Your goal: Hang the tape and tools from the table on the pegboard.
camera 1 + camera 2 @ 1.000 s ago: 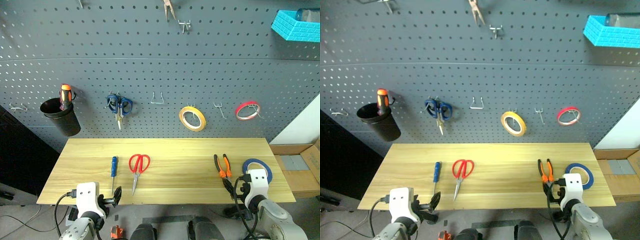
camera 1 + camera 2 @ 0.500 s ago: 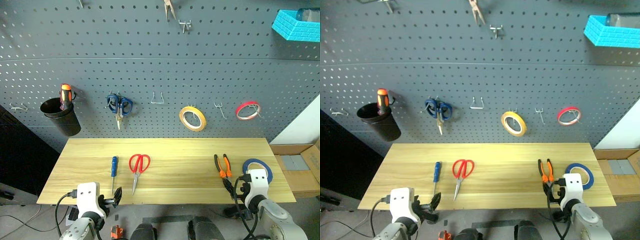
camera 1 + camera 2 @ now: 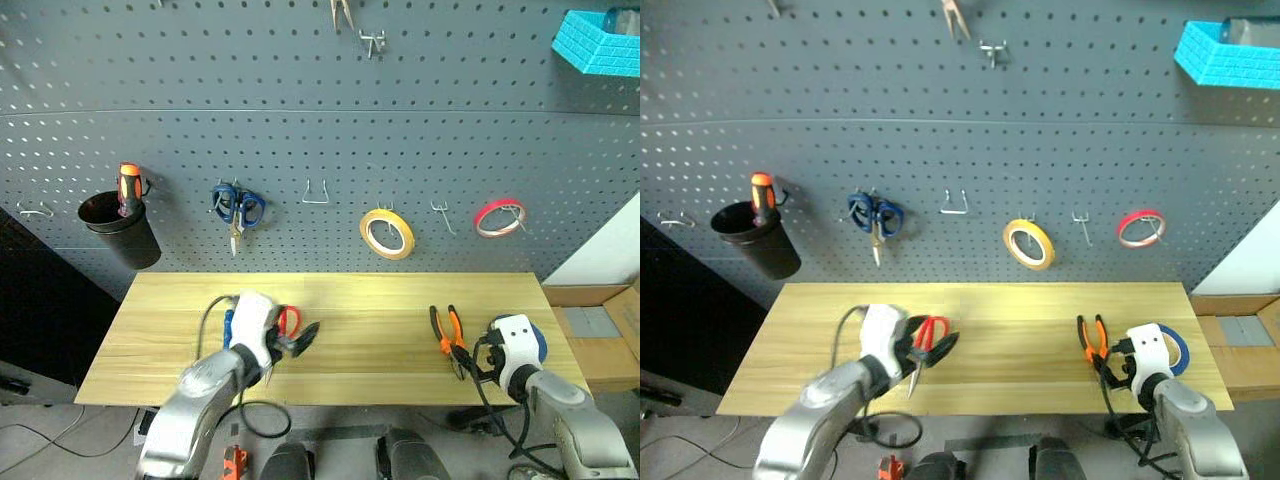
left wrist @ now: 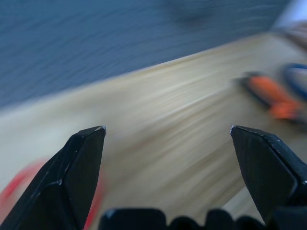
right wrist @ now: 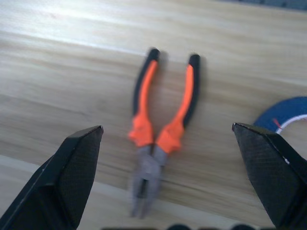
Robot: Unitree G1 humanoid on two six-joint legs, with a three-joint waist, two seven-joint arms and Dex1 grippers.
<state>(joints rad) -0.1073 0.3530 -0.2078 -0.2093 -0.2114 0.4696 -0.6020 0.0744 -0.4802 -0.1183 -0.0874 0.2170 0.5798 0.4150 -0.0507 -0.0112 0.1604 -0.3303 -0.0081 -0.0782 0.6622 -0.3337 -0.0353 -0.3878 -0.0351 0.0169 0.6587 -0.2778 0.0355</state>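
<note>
On the light wood table (image 3: 380, 300), my left gripper (image 3: 300, 338) hangs open just over the red-handled scissors (image 3: 289, 320), its wrist covering part of them. The blue-handled screwdriver (image 3: 228, 324) lies beside it, mostly hidden by the arm. My right gripper (image 5: 168, 127) is open near the table's front edge, right in front of the orange-and-black pliers (image 5: 163, 124), which lie between its fingers' lines without touching them. The blue tape (image 5: 288, 112) lies flat just right of the pliers. Behind the table rises the dark grey pegboard (image 3: 300, 100).
The pegboard holds a black cup (image 3: 118, 228) with an orange screwdriver, blue scissors (image 3: 237, 208), a yellow tape roll (image 3: 386, 233), a red tape roll (image 3: 498, 217), empty hooks (image 3: 316, 193) and a cyan basket (image 3: 600, 40). A cardboard box (image 3: 600, 335) stands right of the table.
My left arm has swung up from below the table's front edge, forward and to the right, over the scissors. The right gripper has edged forward toward the pliers.
</note>
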